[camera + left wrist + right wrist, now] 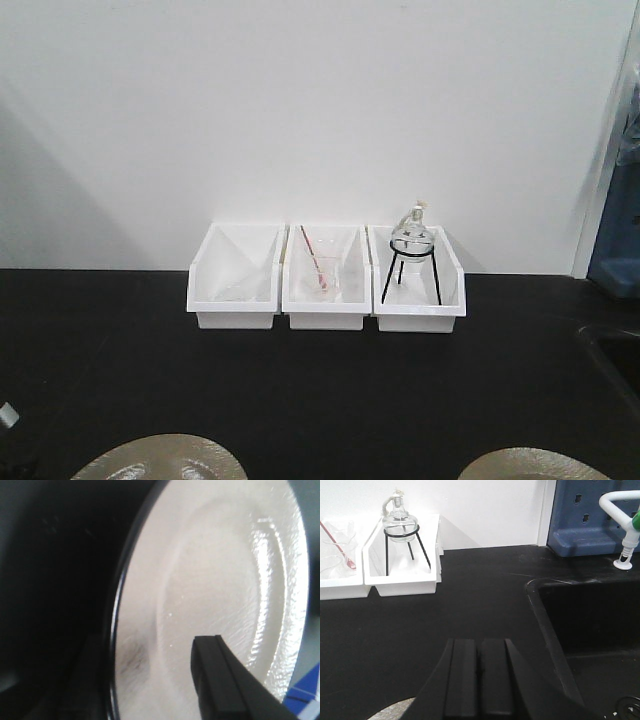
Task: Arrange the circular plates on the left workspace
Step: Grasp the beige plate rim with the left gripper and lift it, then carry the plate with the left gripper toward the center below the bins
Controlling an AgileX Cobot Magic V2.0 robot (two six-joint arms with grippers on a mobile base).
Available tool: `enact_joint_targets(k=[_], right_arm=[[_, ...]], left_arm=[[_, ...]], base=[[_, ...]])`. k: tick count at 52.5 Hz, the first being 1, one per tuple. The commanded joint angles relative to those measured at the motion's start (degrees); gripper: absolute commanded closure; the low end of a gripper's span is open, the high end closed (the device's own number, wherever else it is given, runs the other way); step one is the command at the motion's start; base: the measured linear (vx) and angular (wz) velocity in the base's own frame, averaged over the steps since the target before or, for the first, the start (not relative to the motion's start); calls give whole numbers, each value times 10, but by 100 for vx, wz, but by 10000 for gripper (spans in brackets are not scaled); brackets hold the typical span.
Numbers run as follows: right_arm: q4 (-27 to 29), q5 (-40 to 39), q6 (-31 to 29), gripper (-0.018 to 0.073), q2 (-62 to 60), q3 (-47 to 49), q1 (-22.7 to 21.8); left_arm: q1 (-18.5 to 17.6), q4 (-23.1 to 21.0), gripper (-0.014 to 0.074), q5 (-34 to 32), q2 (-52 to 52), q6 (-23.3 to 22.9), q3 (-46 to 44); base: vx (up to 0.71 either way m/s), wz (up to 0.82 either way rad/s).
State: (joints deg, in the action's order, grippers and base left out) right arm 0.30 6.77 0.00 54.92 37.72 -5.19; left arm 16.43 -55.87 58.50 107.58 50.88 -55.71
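The left plate (160, 458) and the right plate (535, 465) are found at the near edge of the black bench top (300, 380), well apart and both cut off by the frame. In the left wrist view the left plate fills the field. One finger of the left gripper (222, 652) is laid over its glossy face, and the other finger is hidden, so its closure cannot be told. The right gripper (479, 647) is closed with pads together and nothing held, above the bench beside the sink basin (590, 615). Three white bins (323, 280) are ranged at the far side.
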Motion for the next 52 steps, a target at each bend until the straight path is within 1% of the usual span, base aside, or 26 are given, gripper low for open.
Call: enact_joint_targets(k=[1,4,9,17,20,25,29,34,39,44,46,49,52], right_arm=[[-3,-48,-6,563,-6,22,1],[-3,-48,-6,563,-6,22,1],[-3,-48,-6,563,-6,22,1],[-3,-48,-6,563,-6,22,1],[-3,-48,-6,563,-6,22,1],[-3,-48,-6,563,-6,22,1],[-3,-48,-6,563,-6,22,1],[-3,-48,-6,563,-6,22,1],[-3,-48,-6,563,-6,22,1],[-3,-48,-6,563,-6,22,1],[-3,-48,-6,563,-6,22,1],[-3,-48,-6,563,-6,22,1],[-3,-48,-6,563,-6,22,1]], left_arm=[[-7,-32,161,41,-9,-5,-15],[-9,-36,190,43,0,-5,-15],[-9,-49,297,45,2,-7,-15],[-9,-56,603,59,2,-11,-15],[-9,-66,605,66,2,-16,-15],[-9,-113,603,82,2,-31,-15],[-17,-165,601,88,2,-37,-15],[-41,-221,600,85,2,-35,-15],[-73,-282,599,53,2,-35,-15],[-109,-349,597,-5,2,-33,-17],[-124,-367,597,-30,3,-30,-23],[-142,-379,597,-54,6,-32,-41],[-160,-382,597,-70,13,-42,-67]], base=[[0,0],[0,0],[0,0],[0,0],[0,0],[0,0],[0,0],[0,0],[0,0],[0,0],[0,0],[0,0],[0,0]])
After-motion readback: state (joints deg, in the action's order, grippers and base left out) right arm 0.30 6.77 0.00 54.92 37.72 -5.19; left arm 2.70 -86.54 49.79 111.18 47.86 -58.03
